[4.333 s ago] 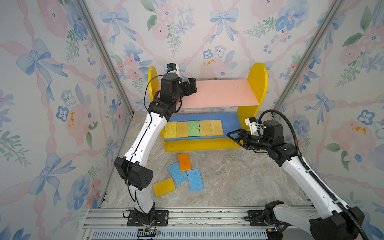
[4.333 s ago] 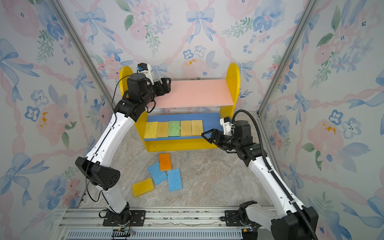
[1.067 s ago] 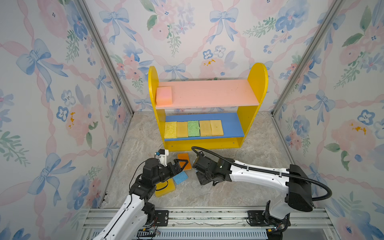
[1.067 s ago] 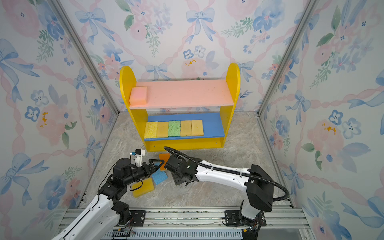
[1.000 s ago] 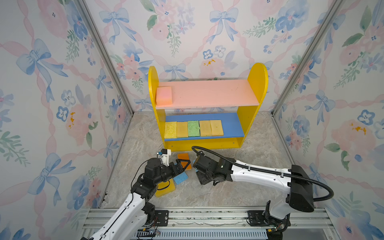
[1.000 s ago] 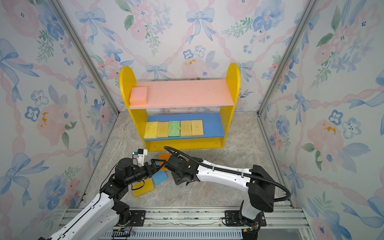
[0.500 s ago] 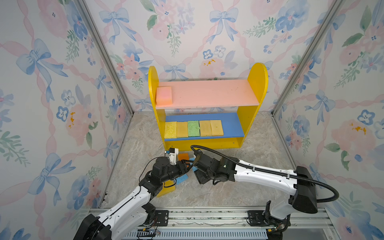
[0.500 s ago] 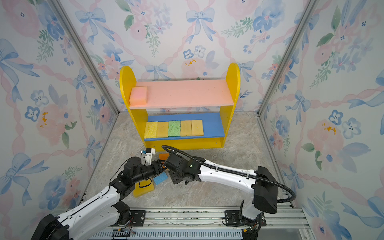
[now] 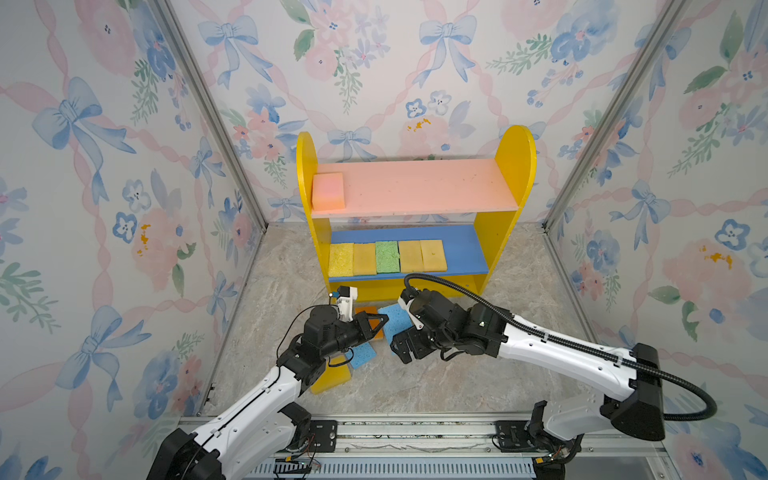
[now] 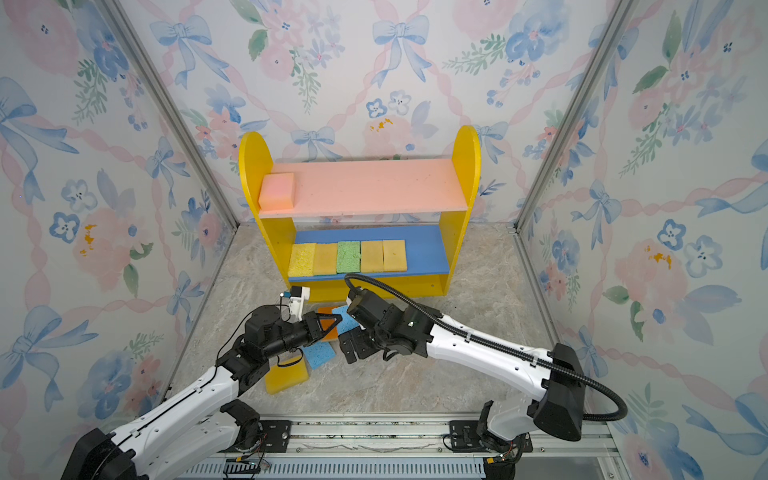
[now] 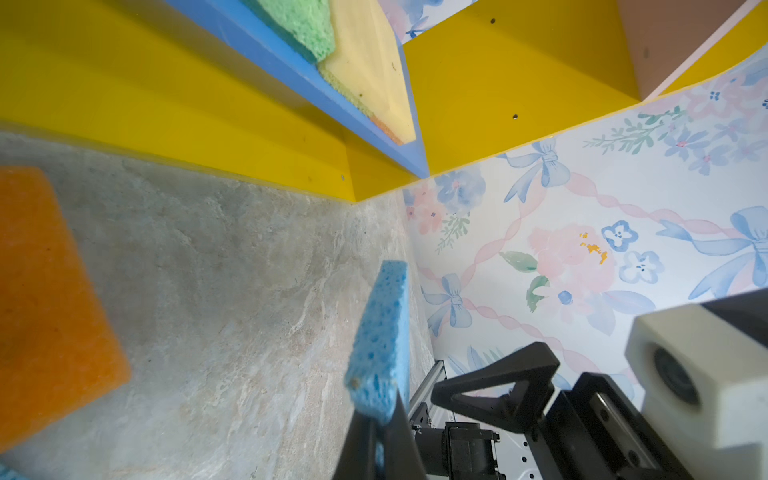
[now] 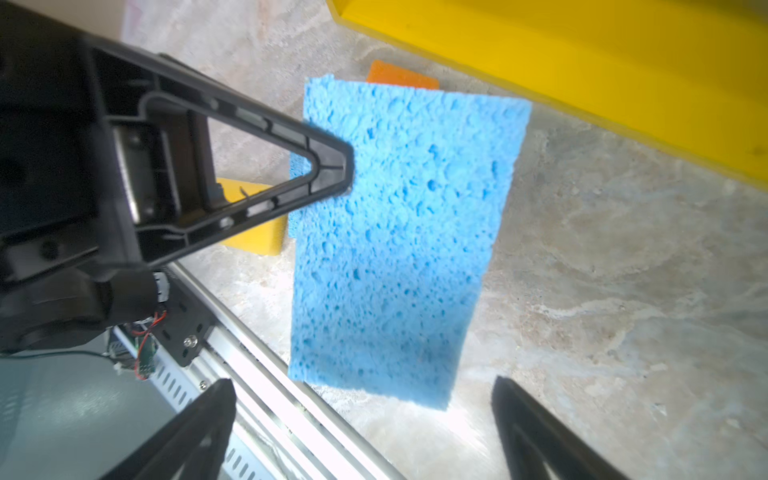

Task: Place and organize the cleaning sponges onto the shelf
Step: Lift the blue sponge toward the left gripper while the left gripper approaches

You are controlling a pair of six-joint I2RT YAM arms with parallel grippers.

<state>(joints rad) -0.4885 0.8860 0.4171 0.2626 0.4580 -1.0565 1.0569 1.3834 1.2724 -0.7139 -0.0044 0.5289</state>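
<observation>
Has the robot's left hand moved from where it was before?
Yes. The left hand came down from the pink board to well above the floor in front of the shelf, pinching a blue sponge.

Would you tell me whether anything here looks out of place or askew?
Yes: a blue sponge hangs on edge above the floor, pinched by the left gripper, while the right gripper stands open beside it.
</observation>
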